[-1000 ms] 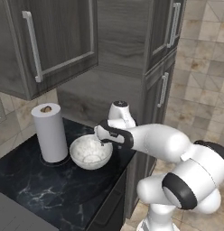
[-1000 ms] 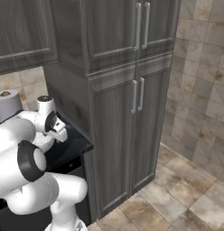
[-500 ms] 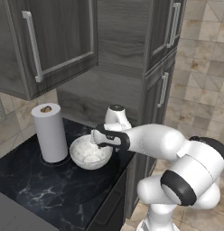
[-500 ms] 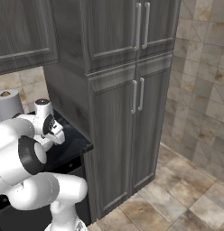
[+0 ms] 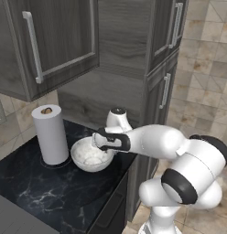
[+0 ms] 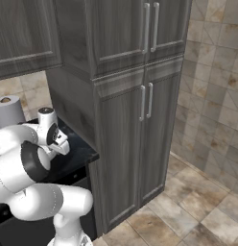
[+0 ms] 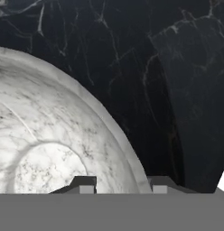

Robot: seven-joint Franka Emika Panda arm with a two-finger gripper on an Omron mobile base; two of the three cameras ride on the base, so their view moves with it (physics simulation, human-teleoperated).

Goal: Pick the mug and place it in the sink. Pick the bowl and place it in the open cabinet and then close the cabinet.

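Observation:
The bowl (image 5: 90,155) is wide and whitish with a grey-speckled inside, and stands on the black marble counter (image 5: 42,196) beside a paper towel roll. My gripper (image 5: 95,141) is low at the bowl's right rim. In the hand view the bowl (image 7: 50,135) takes up the left side. My gripper (image 7: 123,186) straddles its rim, one tip inside and one outside, with a gap still showing on the inner side. The cabinet (image 5: 46,45) hangs above the counter with its door swung out. The mug and the sink are out of view.
The paper towel roll (image 5: 51,135) stands upright just left of the bowl. A tall grey wood-grain pantry (image 6: 135,110) rises right of the counter's end. The open cabinet door's lower edge hangs above the roll. A tiled floor (image 6: 197,192) lies to the right.
My hand has dropped from just above the bowl to its right rim. The bowl and the paper towel roll have stayed in place.

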